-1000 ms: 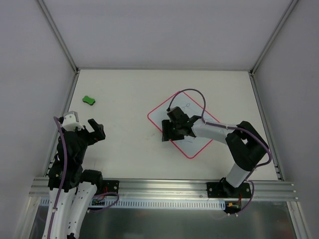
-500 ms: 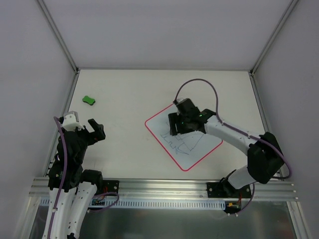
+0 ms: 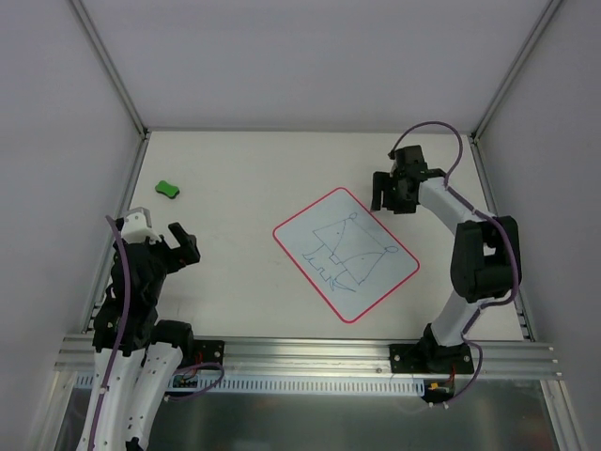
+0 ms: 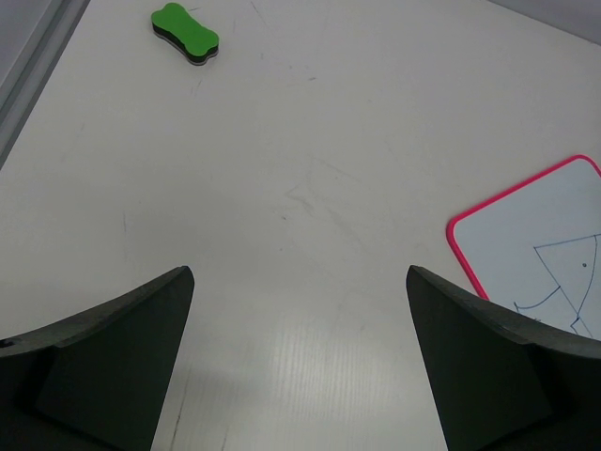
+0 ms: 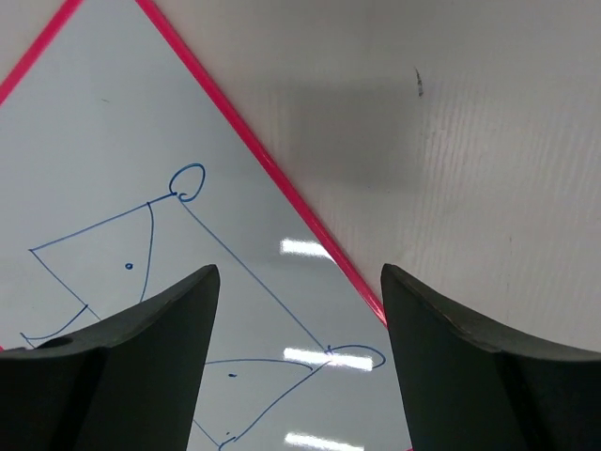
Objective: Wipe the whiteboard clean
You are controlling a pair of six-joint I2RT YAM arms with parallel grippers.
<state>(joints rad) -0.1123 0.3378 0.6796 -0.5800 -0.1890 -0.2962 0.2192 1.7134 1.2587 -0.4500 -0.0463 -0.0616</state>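
The whiteboard (image 3: 346, 254), white with a red border and blue line drawings, lies turned on the table's middle right. It also shows in the right wrist view (image 5: 141, 188) and at the right edge of the left wrist view (image 4: 540, 244). The green eraser (image 3: 168, 189) lies at the far left, seen too in the left wrist view (image 4: 185, 33). My right gripper (image 3: 387, 199) is open and empty, above the board's far right edge (image 5: 300, 282). My left gripper (image 3: 183, 242) is open and empty at the near left (image 4: 300, 310), well short of the eraser.
The table is walled by a metal frame and grey panels on the left, right and far sides. A rail (image 3: 300, 352) with the arm bases runs along the near edge. A purple cable (image 3: 441, 132) loops off the right arm.
My right gripper has lifted off the whiteboard and swung to the far right. The board has turned slightly and its drawing is uncovered. The left arm has not moved.
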